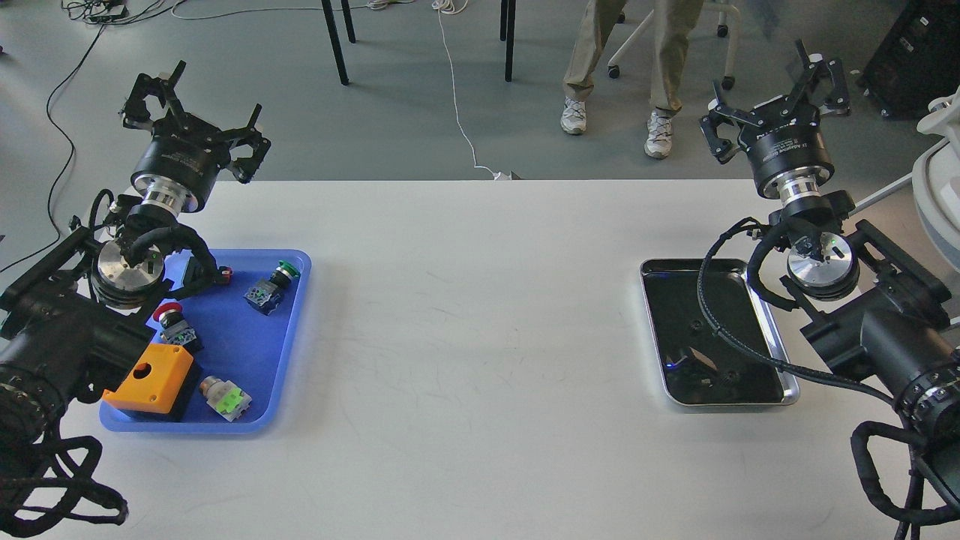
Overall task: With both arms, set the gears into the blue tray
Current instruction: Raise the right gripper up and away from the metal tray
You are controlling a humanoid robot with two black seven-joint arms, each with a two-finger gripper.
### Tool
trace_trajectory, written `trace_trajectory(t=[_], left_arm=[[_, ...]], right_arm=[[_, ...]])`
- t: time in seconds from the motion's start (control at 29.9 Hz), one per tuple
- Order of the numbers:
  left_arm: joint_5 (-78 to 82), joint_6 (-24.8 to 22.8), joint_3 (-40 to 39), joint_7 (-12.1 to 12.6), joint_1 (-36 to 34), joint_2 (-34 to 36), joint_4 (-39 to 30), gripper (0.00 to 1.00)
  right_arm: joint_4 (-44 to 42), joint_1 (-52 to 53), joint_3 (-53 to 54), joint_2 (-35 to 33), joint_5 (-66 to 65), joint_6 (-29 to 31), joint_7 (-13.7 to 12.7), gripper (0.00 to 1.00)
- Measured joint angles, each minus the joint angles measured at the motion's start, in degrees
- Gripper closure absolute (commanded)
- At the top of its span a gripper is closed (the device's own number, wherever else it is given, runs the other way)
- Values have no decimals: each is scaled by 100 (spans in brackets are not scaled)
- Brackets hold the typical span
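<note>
- My left gripper (196, 105), upper left of the frame, has its fingers spread and holds nothing.
- My right gripper (776, 94), upper right, is likewise spread and empty.
- The blue tray (289, 352) lies lower left, long axis running up the frame.
- Gears (731, 373), possibly small dark rings, sit in the steel tray (784, 375) at right.

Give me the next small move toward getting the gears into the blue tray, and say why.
Probably lower the right gripper toward the steel tray: small dark gears seem to lie there, none shows in the blue tray, and both the right and left gripper hang open, raised and empty.
</note>
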Motion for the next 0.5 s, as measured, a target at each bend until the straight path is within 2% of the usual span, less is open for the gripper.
trace_trajectory(t=[0.5], left_arm=[[-8,0,-5,-13,-26,17,-23,2]], right_arm=[[26,63,-87,-114,-1,-9,-4,1]])
